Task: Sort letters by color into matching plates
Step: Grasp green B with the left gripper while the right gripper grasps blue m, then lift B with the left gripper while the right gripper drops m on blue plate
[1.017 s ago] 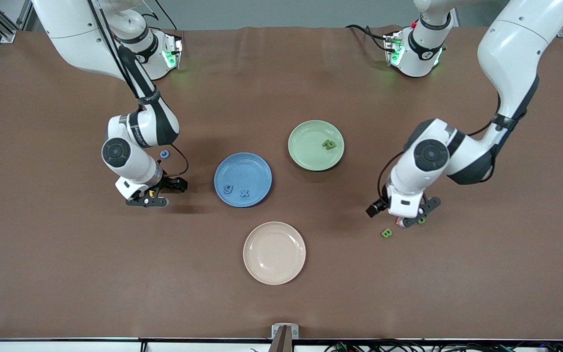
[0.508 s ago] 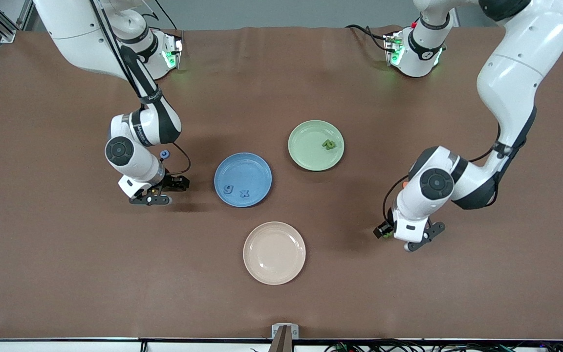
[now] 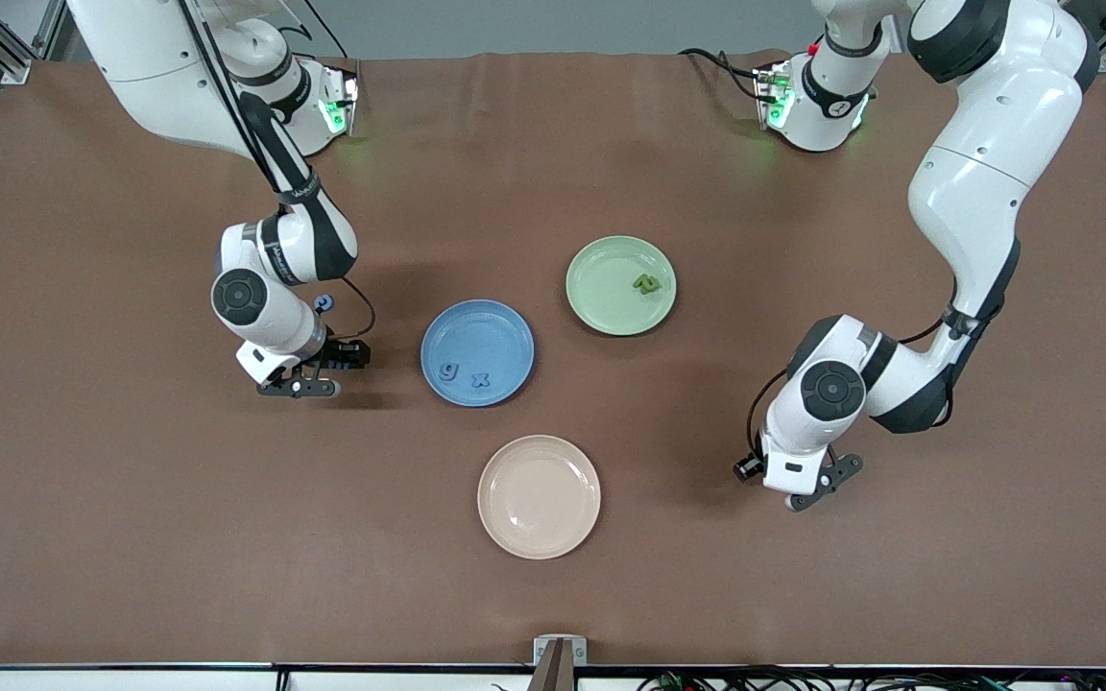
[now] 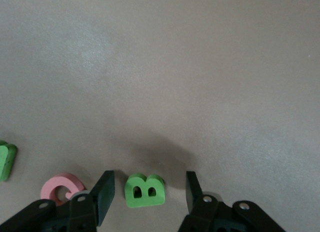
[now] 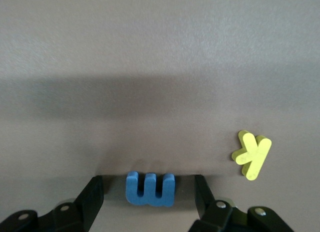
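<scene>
Two Franka arms work at once over a brown table (image 3: 553, 595). Nearest the front camera, the left tool (image 4: 147, 202) sits low at the table, toward the left arm's end, its jaws part-open and straddling a green B (image 4: 145, 190) that lies flat between them, untouched; the letter's long axis runs across the gap, from finger to finger. A pink letter (image 4: 62, 187) lies just beside one finger (image 4: 102, 197) and could be nudged or pinched along with it. A cream plate (image 3: 539, 496) stands empty nearby. Farther off, the right tool (image 5: 149, 204) brackets a blue W (image 5: 149, 189), its strokes pointing away from the wrist, a yellow K (image 5: 251, 154) close by. A narrow, off-centre grip could squirt either foam piece free. Farther still, the blue plate (image 3: 477, 326) holds two letters; the green plate (image 3: 611, 259) one.
</scene>
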You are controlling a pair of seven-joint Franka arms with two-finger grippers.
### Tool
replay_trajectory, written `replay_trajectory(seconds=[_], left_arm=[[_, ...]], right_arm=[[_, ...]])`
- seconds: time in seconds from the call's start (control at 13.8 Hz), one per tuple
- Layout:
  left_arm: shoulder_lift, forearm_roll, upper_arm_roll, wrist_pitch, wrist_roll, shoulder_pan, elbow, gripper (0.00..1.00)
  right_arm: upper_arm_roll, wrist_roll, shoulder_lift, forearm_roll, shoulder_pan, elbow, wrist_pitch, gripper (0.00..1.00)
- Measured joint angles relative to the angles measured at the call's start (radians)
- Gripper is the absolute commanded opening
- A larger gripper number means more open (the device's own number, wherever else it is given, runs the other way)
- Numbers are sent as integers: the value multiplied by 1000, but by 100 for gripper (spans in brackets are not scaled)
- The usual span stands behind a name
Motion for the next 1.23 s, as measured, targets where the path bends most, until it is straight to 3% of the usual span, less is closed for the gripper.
replay_trajectory(seconds=[0.29,0.51,0.73,1.02,1.23], left_arm=[[0,0,1,0,-2,1,2,63],[0,-5,2,-1,-9,2,2,62],[2,-9,2,-3,-26,1,0,61],[6,-10,2,-3,-27,2,0,58],[7,-23,2,-4,-28,2,-2,41]], right_arm=[[0,0,-7,0,0,1,-10,42],[-1,2,-14,0,0,2,-18,8],[0,25,-17,0,1,-1,-27,2],[5,130,-15,1,57,29,-67,1],[16,277,-15,22,130,127,-177,1]])
